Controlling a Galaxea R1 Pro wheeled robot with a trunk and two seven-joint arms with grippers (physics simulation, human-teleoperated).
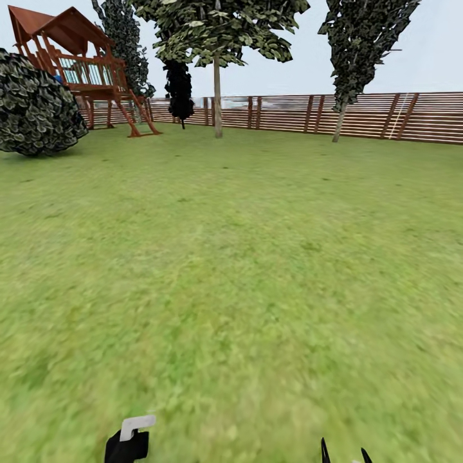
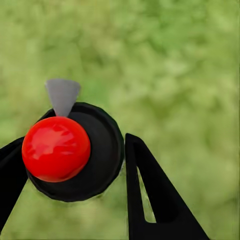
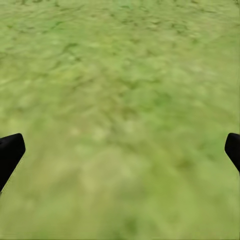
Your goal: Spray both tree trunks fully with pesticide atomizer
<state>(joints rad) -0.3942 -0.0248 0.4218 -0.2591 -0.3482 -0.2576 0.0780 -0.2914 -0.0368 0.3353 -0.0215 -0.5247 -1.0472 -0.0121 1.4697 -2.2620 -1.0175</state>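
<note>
- Carrying the pesticide atomizer (image 2: 75, 152) in the left gripper (image 2: 70, 175), the robot faces across the garden lawn (image 1: 244, 257); the fingers (image 2: 155, 195) close on either side of the black round body, so the left gripper is clenched on it.
- In the left wrist view the atomizer's red cap (image 2: 56, 148) sits on top and a grey nozzle (image 2: 63, 95) juts from its edge, pointing away over the grass; held this way the spray end looks free to aim, which suits the job ahead.
- In the head view the atomizer shows at the near left edge as a black shape with a pale grey piece.
- The right gripper (image 3: 120, 150) hangs released and empty over the grass, its two black fingertips spread wide apart, probably kept clear since one arm does the spraying.
- Two tall trees stand far off by the fence (image 1: 386, 116): one with a straight pale trunk (image 1: 217, 96) near the centre, another leaning trunk (image 1: 339, 122) to the right. Both are well apart from the robot, so the judgement is that it must drive closer before spraying.
- The ground is flat mottled grass under open sky; a wooden play tower (image 1: 77, 64) and a round dark bush (image 1: 35, 106) sit far left.
</note>
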